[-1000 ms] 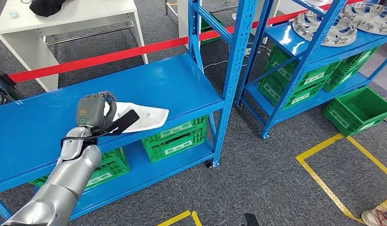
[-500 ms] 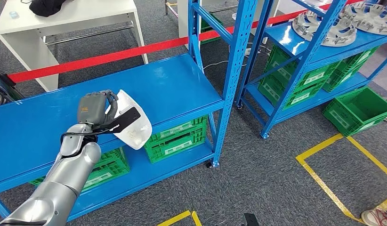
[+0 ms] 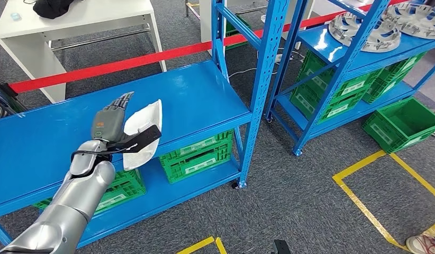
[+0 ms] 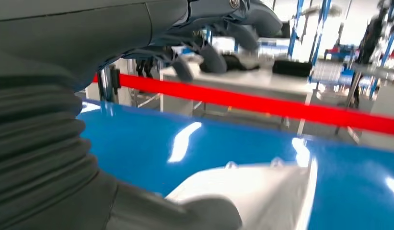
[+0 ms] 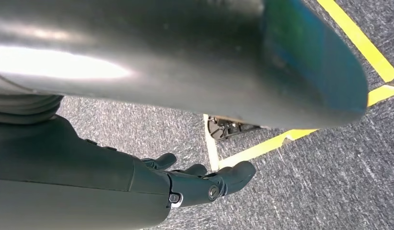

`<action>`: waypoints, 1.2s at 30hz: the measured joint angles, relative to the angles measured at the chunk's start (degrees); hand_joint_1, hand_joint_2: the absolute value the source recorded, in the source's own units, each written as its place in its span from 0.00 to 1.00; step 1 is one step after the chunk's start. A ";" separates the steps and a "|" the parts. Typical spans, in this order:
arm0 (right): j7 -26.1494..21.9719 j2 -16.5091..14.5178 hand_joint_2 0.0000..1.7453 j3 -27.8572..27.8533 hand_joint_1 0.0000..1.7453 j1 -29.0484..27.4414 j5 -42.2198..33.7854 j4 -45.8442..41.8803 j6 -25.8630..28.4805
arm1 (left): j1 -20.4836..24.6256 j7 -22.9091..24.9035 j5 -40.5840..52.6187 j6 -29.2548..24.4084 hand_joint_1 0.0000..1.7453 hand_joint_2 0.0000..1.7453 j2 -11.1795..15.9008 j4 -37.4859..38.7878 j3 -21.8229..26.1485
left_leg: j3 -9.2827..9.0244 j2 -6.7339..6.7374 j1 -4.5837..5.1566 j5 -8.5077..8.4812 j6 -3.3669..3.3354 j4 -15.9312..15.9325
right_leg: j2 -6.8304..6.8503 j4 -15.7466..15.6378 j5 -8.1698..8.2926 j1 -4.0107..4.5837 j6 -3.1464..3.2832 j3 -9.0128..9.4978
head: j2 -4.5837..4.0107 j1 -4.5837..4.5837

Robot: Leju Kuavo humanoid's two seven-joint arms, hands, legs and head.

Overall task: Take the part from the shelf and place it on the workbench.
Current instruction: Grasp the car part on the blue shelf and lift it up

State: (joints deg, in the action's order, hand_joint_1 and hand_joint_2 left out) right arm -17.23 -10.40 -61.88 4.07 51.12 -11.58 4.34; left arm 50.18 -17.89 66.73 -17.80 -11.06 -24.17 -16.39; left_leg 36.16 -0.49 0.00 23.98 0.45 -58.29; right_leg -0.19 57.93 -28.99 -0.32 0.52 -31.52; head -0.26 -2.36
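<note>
I am watching the left hand (image 3: 110,123) hovering over the front part of the blue shelf (image 3: 205,95), its dark fingers (image 3: 120,100) stretched out straight and spread rather than curled. The white part (image 3: 143,132) is sitting tilted on edge beside that hand, one end pointing up over the shelf surface and the lower end hanging past the shelf's front lip. The thumb (image 3: 144,136) is lying across the face of the part, but the fingers are not wrapping around it, so I cannot tell whether the hand is actually holding the part or just touching it. In the left wrist view I am seeing the white part (image 4: 252,196) just beside the grey thumb (image 4: 185,211), with the fingers (image 4: 212,57) hanging apart above it and the blue shelf top (image 4: 152,143) glaring underneath. A red barrier tape (image 3: 125,63) is running behind the shelf, with a white table (image 3: 72,26) beyond it. Green crates (image 3: 197,156) are resting on the lower level under the part. To the right, a second blue rack (image 3: 353,58) is carrying silver wheel-like parts (image 3: 363,29) and more green crates (image 3: 400,124). The right hand (image 5: 200,184) is hanging over grey carpet (image 5: 305,182) near yellow floor tape (image 5: 358,43), fingers loosely apart and holding nothing.
</note>
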 joint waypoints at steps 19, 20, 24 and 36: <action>-0.19 0.00 0.00 -0.41 0.00 0.00 -0.01 0.00 -0.42 | 4.42 2.70 5.25 25.69 0.00 1.00 3.00 1.41 -6.31 | 0.00 0.00 0.00 0.00 0.00 0.00 | 0.00 0.00 0.00 0.00 0.00 0.00 | 0.00 0.00; -0.19 0.00 0.00 -0.51 0.00 0.00 -0.08 0.00 -0.31 | 4.67 1.73 5.01 26.08 0.00 1.00 3.15 1.36 -6.81 | 0.00 0.00 0.00 0.00 0.00 0.00 | 0.00 0.00 0.00 0.00 0.00 0.00 | 0.00 0.00; -0.43 0.00 0.00 -1.02 0.00 -0.01 -0.16 0.00 -0.06 | 4.90 -1.66 4.13 22.09 0.00 1.00 3.57 0.61 -8.91 | 0.00 -0.01 0.00 0.00 0.00 0.00 | 0.00 0.00 0.00 0.00 0.00 0.00 | 0.00 0.01; -0.73 0.00 0.00 -1.76 0.00 -0.01 -0.14 0.00 0.07 | 3.04 -3.02 2.96 12.85 0.00 1.00 4.17 0.56 -14.13 | 0.00 0.00 0.00 0.00 0.00 0.00 | 0.00 0.00 0.00 0.00 0.00 0.00 | 0.00 0.00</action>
State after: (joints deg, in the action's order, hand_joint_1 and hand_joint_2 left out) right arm -17.96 -10.40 -63.64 4.06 50.98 -11.58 4.40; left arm 53.22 -20.91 69.69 -4.95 -6.88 -23.62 -30.52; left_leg 36.16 -0.50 0.00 23.98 0.45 -58.29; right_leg -0.19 57.93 -29.00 -0.32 0.52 -31.52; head -0.26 -2.36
